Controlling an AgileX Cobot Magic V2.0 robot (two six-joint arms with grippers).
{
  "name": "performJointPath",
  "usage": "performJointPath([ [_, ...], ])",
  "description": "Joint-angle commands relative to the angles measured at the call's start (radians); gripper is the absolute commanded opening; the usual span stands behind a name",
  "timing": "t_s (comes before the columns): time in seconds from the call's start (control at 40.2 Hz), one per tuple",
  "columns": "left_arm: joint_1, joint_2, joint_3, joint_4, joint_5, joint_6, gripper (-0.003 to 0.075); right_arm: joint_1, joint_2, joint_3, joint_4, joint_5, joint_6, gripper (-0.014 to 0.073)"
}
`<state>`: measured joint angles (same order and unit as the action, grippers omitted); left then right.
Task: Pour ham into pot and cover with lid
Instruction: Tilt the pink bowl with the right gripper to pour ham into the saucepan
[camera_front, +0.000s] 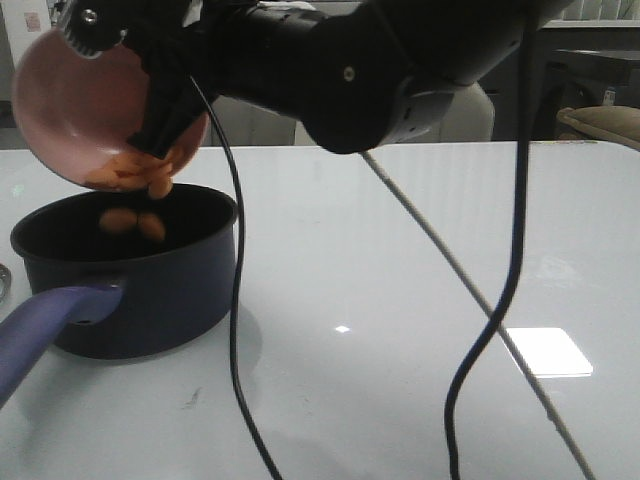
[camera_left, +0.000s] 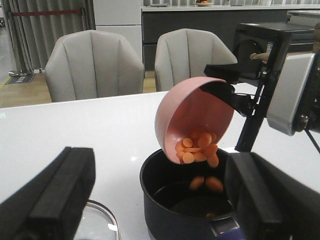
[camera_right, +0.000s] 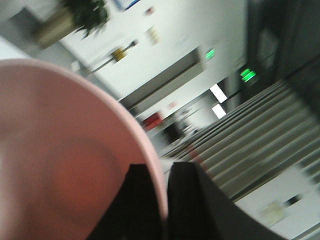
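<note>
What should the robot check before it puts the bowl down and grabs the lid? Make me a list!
1. Bowl grip: ok. The right gripper pinches the rim of the pink bowl.
2. Bowl over the pot: ok. Its low edge hangs above the opening.
3. Ham all out: not ok. Pieces sit at the bowl's lip and two are falling.
4. Spills on the table: ok, none seen.
5. Lid ready: cannot tell. Only a glass edge shows beside the pot.
6. Left gripper free: ok, open and holding nothing.
</note>
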<state>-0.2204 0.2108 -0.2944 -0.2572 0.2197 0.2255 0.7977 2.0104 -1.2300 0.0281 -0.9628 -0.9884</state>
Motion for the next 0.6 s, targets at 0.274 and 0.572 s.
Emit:
performJointPath([
  [0.274,-0.006,0.007,-0.03,-0.006,-0.082,-0.002,0.0571,-0.002,0.023,-0.032,-0.028,-0.325,-0.187,0.0139],
  [0.572,-0.006,0.007,-0.03,-0.006,-0.082,-0.002,0.0571,-0.002,-0.007,-0.035,0.168,-0.189,0.124,0.0137],
])
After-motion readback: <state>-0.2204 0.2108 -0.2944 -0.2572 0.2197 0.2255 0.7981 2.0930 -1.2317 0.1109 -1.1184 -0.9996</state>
